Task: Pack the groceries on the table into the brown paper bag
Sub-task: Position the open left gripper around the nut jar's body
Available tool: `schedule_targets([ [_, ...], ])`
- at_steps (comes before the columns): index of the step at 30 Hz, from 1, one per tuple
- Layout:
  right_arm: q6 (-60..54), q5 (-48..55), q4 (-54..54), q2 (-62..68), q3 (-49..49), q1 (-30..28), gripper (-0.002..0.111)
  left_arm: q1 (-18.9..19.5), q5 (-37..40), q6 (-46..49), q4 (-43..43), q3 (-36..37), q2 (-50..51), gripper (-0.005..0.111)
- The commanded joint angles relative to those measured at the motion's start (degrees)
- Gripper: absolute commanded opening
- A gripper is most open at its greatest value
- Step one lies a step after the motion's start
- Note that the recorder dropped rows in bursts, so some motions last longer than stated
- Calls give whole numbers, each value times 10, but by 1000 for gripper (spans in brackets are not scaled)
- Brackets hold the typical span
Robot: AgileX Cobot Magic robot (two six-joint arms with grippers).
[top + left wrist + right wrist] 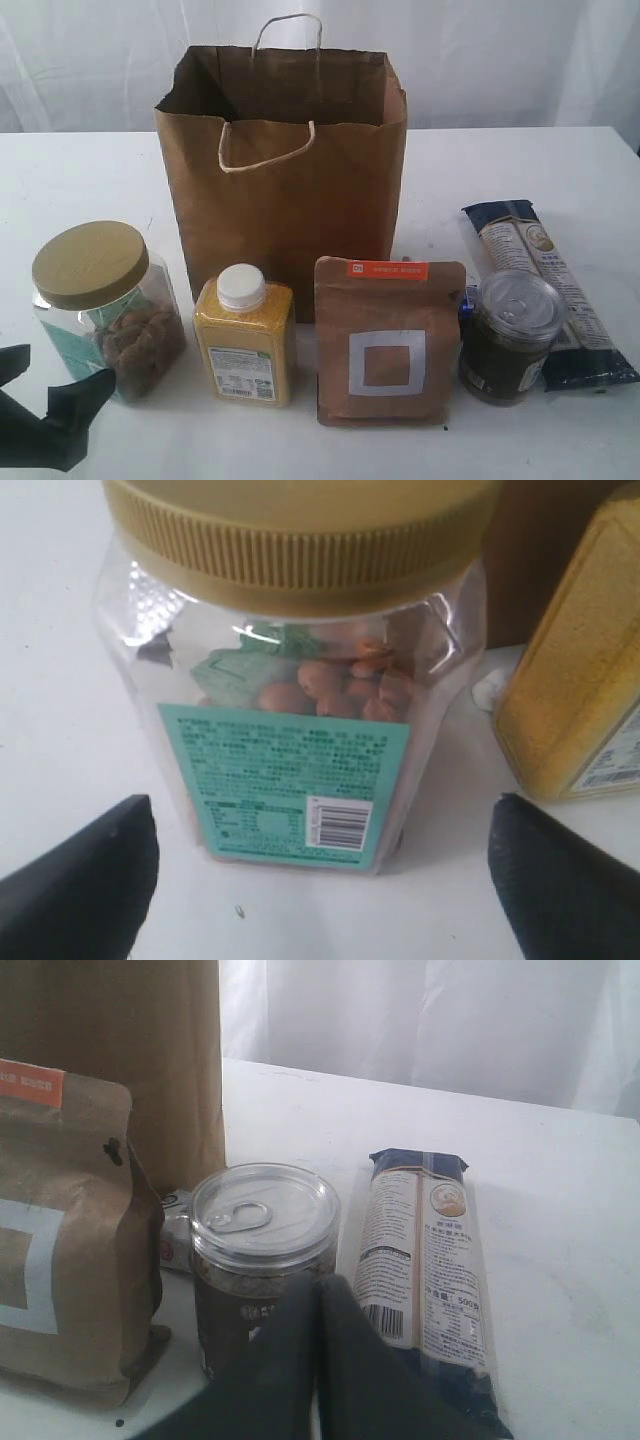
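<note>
Jaws of left gripper (50,390) stand apart, exterior view, just short of clear jar with gold lid (105,310). Left wrist view: jar ahead of the gap, untouched; yellow bottle (580,670) beside the jar, so closing won't nudge it. Right wrist view: right gripper (320,1305) jaws together, in front of small dark jar (262,1250), clear of it.

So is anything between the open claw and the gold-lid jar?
No, nothing visible. The left gripper is open and the clear jar stands right in front of it, only bare table between.
</note>
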Motion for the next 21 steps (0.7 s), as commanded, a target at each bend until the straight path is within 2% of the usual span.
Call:
schedule_targets([
  [1,14,-6,0,-3,3,-3,0,-3,-36,-29,6,2,38,89],
  [12,22,-6,0,-3,3,-3,0,-3,-44,-37,88,-19,59,93],
  [21,22,-6,0,-3,3,-3,0,-3,-58,-7,77,-19,59,93],
])
